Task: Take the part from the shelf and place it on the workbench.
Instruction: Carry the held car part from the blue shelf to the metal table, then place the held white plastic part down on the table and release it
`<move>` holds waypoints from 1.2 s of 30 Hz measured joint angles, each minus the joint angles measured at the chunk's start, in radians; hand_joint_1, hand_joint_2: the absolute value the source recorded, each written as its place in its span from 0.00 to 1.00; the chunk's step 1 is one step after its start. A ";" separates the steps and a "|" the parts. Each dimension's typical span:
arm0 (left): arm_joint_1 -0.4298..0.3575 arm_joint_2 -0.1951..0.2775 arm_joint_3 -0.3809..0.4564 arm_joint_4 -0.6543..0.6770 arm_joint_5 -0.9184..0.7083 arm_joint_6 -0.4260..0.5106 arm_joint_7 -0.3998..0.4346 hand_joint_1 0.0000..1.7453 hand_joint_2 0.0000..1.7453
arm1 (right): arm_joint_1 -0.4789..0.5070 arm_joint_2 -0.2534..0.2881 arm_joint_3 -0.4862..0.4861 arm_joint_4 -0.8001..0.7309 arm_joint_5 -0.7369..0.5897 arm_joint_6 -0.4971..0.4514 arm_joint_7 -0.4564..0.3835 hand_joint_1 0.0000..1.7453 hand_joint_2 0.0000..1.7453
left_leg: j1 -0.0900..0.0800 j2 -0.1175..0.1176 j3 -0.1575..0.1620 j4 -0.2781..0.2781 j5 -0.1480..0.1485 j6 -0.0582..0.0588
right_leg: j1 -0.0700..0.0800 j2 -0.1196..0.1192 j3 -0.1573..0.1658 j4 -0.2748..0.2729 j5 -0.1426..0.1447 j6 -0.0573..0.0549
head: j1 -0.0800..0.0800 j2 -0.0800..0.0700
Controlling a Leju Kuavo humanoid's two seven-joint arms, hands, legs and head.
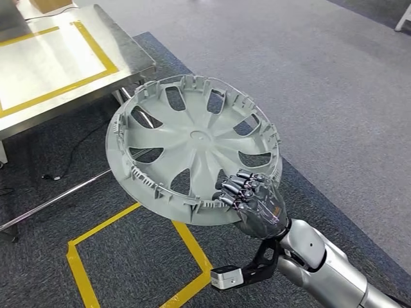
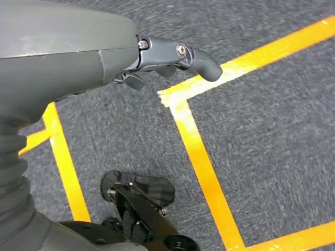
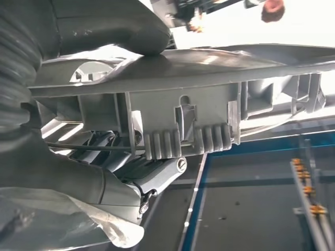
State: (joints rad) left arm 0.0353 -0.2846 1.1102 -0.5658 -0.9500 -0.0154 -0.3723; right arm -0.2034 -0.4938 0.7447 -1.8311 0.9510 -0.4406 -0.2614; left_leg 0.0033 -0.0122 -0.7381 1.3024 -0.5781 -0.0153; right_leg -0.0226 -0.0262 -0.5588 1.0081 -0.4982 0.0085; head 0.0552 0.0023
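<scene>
The part is a grey plastic wheel cover (image 1: 194, 144), round with spoke-shaped openings, carried nearly flat in the air with its ribbed inner side up. My right hand (image 1: 254, 202) grips its near rim, fingers over the top edge. Up close, the right wrist view has the cover's rim (image 3: 186, 112) clamped between my thumb and fingers (image 3: 158, 175). The steel workbench (image 1: 121, 48), marked with a yellow tape rectangle, stands at the upper left, a short way beyond the cover's far edge. My left hand (image 2: 178, 57) hangs over the floor, its fingers extended with nothing in them.
Grey carpet with yellow floor tape (image 1: 194, 247) lies under the cover. A black cable (image 1: 72, 151) trails on the floor below the workbench, whose lower rail (image 1: 53, 199) runs beneath it. Open carpet stretches to the right.
</scene>
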 joint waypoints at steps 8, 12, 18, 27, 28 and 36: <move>0.000 -0.012 0.011 -0.035 0.009 -0.018 -0.002 0.00 1.00 | 0.003 0.001 0.000 0.000 -0.011 0.000 -0.003 1.00 1.00 | -0.017 0.074 0.126 -0.271 0.124 0.031 | 0.013 -0.084 0.025 -0.001 -0.023 0.027 | 0.001 0.000; 0.001 -0.016 0.015 -0.041 0.008 -0.018 -0.003 0.00 1.00 | 0.003 0.003 -0.001 0.000 -0.016 0.000 -0.004 1.00 1.00 | -0.007 0.031 0.130 -0.282 0.131 0.056 | 0.004 -0.016 -0.017 0.085 -0.083 0.043 | 0.007 0.000; -0.001 -0.020 0.015 -0.043 0.006 -0.014 -0.019 0.00 1.00 | 0.010 0.004 -0.001 0.003 -0.016 0.000 -0.005 1.00 1.00 | -0.008 -0.049 0.137 -0.281 0.128 0.060 | 0.003 0.033 -0.103 0.198 -0.063 0.041 | 0.011 0.000; 0.002 -0.020 0.014 -0.045 0.005 -0.010 -0.089 0.00 1.00 | 0.026 0.004 -0.009 0.006 -0.037 -0.004 -0.021 1.00 1.00 | -0.005 -0.097 0.129 -0.273 0.127 0.055 | 0.003 0.085 -0.016 0.007 0.003 0.026 | 0.010 0.000; 0.001 -0.020 0.013 -0.045 0.005 -0.010 -0.091 0.00 1.00 | 0.028 0.004 -0.011 0.006 -0.038 -0.005 -0.021 1.00 1.00 | -0.005 -0.096 0.131 -0.276 0.127 0.054 | 0.003 0.085 -0.016 0.007 0.003 0.025 | 0.010 0.000; -0.005 -0.018 0.011 -0.044 0.005 0.002 -0.104 0.00 1.00 | 0.034 0.004 -0.019 0.006 -0.046 -0.005 -0.035 1.00 1.00 | -0.005 -0.092 0.135 -0.283 0.128 0.042 | 0.003 0.088 -0.015 0.006 0.002 0.022 | 0.010 0.000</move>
State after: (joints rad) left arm 0.0305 -0.3030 1.1207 -0.6103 -0.9446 -0.0132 -0.4764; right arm -0.1690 -0.4902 0.7261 -1.8254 0.9051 -0.4459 -0.2960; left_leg -0.0013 -0.1040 -0.6031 1.0193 -0.4500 0.0270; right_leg -0.0196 0.0614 -0.5743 1.0138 -0.4962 0.0309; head 0.0655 0.0023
